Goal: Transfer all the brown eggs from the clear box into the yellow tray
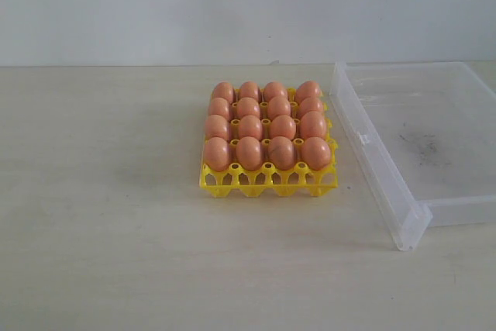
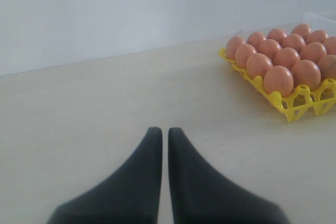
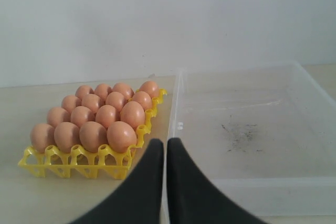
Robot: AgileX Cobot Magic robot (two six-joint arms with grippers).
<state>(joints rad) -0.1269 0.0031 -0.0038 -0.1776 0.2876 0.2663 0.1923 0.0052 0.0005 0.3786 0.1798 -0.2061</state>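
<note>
Exterior view: sixteen brown eggs (image 1: 266, 123) stand four by four in the yellow tray (image 1: 269, 181), one to a cup. The cups probably keep each egg upright and stop it rolling. The clear box (image 1: 446, 91) lies just beside the tray, towards the right arm's side, and holds no egg, only dark smudges (image 1: 422, 143) on its floor. Judged from this, the move looks complete. No arm shows here.

Left wrist view: the left fingers (image 2: 144, 177) are pressed together, grasping nothing, over bare worktop (image 2: 79, 114) and apart from the tray.

Right wrist view: the right fingers (image 3: 189, 182) are clenched tip to tip and empty, near where the tray and box meet.

The worktop is pale, matte beige, and a plain whitish wall (image 1: 155, 5) rises behind it.
</note>
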